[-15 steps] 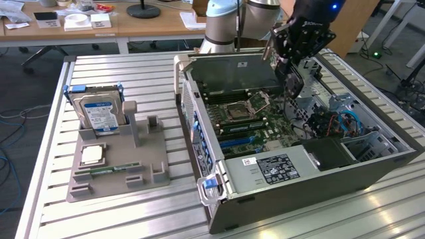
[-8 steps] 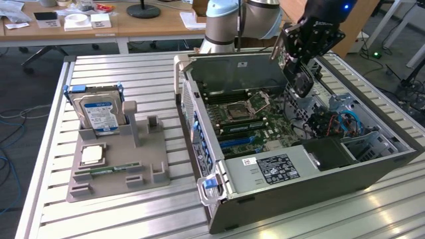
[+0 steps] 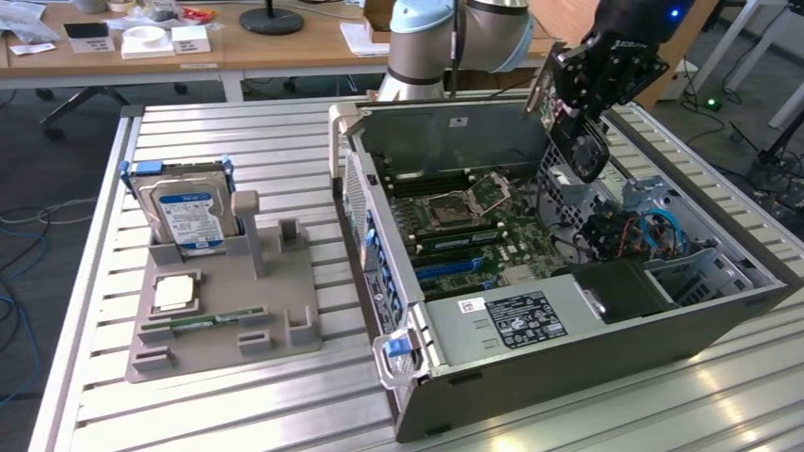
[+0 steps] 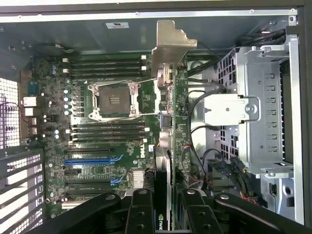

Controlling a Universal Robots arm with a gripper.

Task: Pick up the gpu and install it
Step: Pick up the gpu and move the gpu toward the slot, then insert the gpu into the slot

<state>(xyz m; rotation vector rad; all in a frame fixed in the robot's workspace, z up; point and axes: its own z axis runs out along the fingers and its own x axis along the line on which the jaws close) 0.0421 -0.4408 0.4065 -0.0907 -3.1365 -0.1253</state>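
My gripper [image 3: 590,99] hangs above the open computer case [image 3: 377,217], over its side on the exterior view's right, shut on the gpu [image 3: 582,146]. The card is dark, carries a round fan, and is held on edge above the case. In the wrist view the gpu [image 4: 169,126] runs edge-on away from my gripper [image 4: 168,217], its tan-silver end bracket [image 4: 170,41] at the far end. One black finger [image 4: 141,209] presses on each side of the card. Beneath lies the green motherboard [image 4: 122,146] with a blue slot [image 4: 92,160].
A silver, blue-labelled hard drive [image 3: 188,212] stands in a grey holder [image 3: 270,311] at the exterior view's left, with a processor chip [image 3: 173,292] and a RAM stick [image 3: 207,320]. Inside the case are a metal drive cage [image 4: 258,107], cables [image 4: 229,175] and a power supply [image 3: 528,315].
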